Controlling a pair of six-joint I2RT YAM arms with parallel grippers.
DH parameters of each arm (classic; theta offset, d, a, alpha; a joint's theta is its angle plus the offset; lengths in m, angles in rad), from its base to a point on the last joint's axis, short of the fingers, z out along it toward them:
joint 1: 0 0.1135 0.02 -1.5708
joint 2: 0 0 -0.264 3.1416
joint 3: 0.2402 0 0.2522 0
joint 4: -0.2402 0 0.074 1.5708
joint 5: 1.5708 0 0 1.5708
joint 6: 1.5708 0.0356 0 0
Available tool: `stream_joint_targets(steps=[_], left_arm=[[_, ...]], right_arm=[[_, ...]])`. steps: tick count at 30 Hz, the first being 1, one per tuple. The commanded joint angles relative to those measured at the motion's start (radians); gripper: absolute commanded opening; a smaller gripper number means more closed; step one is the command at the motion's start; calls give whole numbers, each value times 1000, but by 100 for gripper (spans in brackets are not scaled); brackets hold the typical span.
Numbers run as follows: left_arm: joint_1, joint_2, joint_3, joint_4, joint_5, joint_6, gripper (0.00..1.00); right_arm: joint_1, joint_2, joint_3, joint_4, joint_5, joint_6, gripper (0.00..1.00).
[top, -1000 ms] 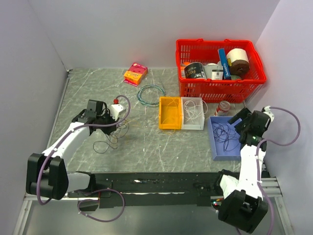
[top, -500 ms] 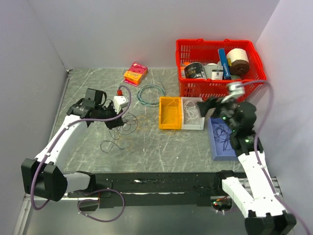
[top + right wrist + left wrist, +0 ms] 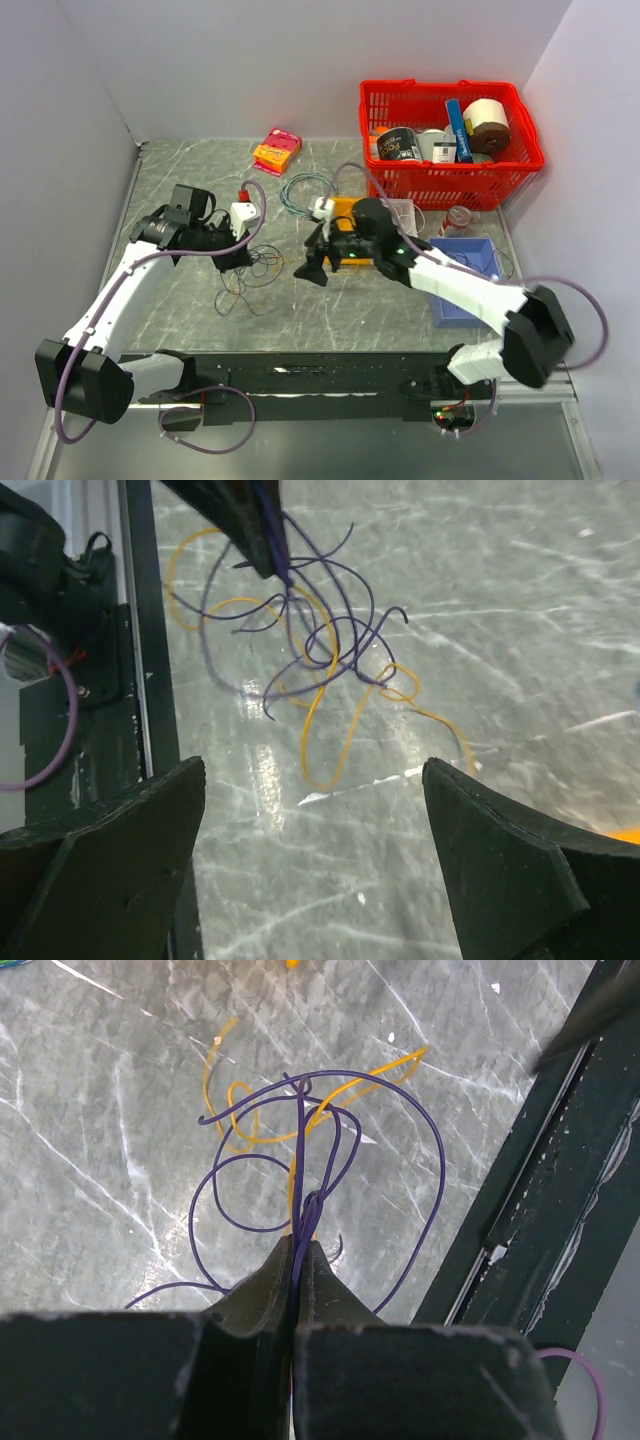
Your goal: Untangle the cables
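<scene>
My left gripper (image 3: 298, 1245) clamps the thin purple-and-orange wire cables (image 3: 301, 1160), hanging straight ahead of my right gripper (image 3: 312, 780), jaws spread.

The cables (image 3: 246, 278) hang from the left claw (image 3: 238, 258) over the table, with the basket (image 3: 450, 172) behind.
</scene>
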Motion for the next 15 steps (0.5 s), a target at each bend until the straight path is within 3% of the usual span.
stream_joint_targets(steps=[1, 7, 10, 11, 12, 13, 15], left_arm=[[-2, -29, 21, -2, 16, 19, 1], [-2, -32, 7, 1, 9, 22, 1], [-2, -27, 8, 1, 8, 23, 1], [-2, -26, 8, 4, 3, 22, 1], [-2, -27, 5, 7, -6, 19, 1], [-2, -26, 2, 22, -39, 8, 2], [-1, -27, -21, 48, -93, -4, 5]], right_arm=[[6, 159, 103, 59, 19, -36, 92], [37, 236, 62, 194, 10, 23, 85], [35, 268, 81, 208, 10, 55, 53], [34, 271, 92, 185, 28, 57, 24], [35, 271, 98, 171, 44, 54, 10], [34, 256, 101, 159, 65, 49, 0], [28, 224, 92, 133, 116, 40, 0]])
